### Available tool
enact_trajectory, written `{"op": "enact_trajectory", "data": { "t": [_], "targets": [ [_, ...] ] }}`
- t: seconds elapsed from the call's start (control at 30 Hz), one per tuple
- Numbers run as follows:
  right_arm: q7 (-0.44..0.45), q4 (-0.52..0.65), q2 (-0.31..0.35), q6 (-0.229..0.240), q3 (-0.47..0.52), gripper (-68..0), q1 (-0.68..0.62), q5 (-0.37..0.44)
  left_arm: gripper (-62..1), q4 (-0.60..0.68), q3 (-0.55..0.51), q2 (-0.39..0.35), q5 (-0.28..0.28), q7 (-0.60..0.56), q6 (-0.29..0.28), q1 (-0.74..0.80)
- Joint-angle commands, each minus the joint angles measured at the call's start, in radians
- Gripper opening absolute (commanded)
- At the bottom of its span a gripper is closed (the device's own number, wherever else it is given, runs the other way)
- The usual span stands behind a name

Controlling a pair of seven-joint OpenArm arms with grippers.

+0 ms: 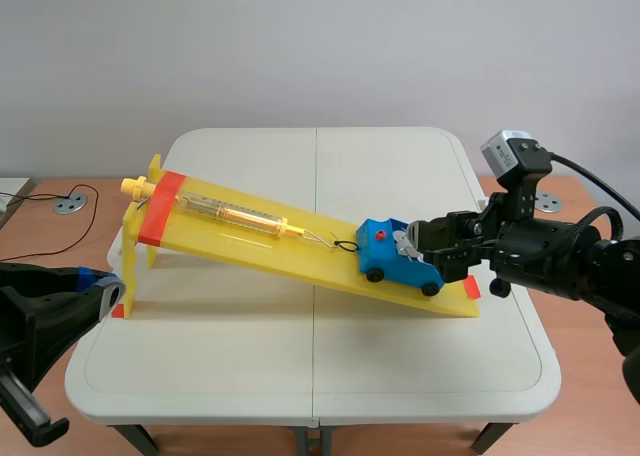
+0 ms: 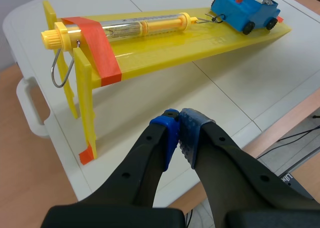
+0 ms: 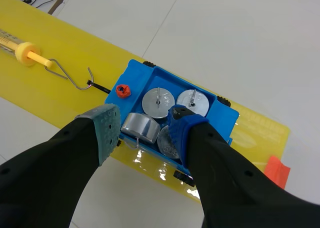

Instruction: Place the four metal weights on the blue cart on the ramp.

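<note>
All four metal weights point(image 3: 158, 102) aboard the blue cart point(image 3: 142, 75), right gripper point(image 3: 145, 127) part open above.

Nearest, at the front corner of the table point(image 1: 300, 376): left gripper point(image 2: 179, 125), pads pressed together, gripping nothing. Further in, over the cart: right gripper's fingers part open, straddling a tipped weight point(image 3: 140, 128) with no visible pinch. Two weights upright, one on its side, one half hidden behind the blue pad. Looks like the release that closes the loading step. Calls for a straight lift clear, without brushing the cart or the tilted piece, then perhaps a nudge to stand it up. Beyond: cart low on the yellow ramp point(image 1: 250, 244), hooked to the spring scale point(image 1: 235, 214) lying up toward the taped top end.
</note>
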Motion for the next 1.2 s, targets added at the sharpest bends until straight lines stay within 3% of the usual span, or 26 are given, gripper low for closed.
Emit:
{"op": "enact_trajectory", "data": {
  "t": [0.0, 0.27, 0.6, 0.8, 0.97, 1.17],
  "targets": [
    [0.143, 0.153, 0.050, 0.043, 0.037, -43.5, 0.057, 0.061, -57.3, 0.069, -0.015, 0.002, -0.080, -0.089, -0.044, -0.036],
    [0.133, 0.285, 0.080, 0.043, 0.074, -43.5, -0.006, 0.072, -57.3, 0.069, -0.015, 0.002, -0.080, -0.089, -0.044, -0.036],
    [0.132, 0.467, 0.219, 0.043, 0.100, -43.5, -0.192, 0.084, -57.3, 0.089, -0.015, 0.013, -0.080, -0.088, -0.045, -0.036],
    [0.119, 0.573, 0.271, 0.043, 0.226, -43.5, -0.366, 0.162, -57.3, 0.101, -0.015, 0.088, -0.080, -0.074, -0.097, -0.063],
    [0.103, 0.657, 0.280, 0.043, 0.373, -43.5, -0.524, 0.222, -57.4, 0.101, 0.004, 0.154, -0.074, -0.029, -0.103, -0.123],
    [0.059, 0.711, 0.279, 0.043, 0.516, -43.5, -0.686, 0.284, -58.2, 0.101, 0.061, 0.245, 0.023, -0.027, -0.102, -0.206]
  ]
}}
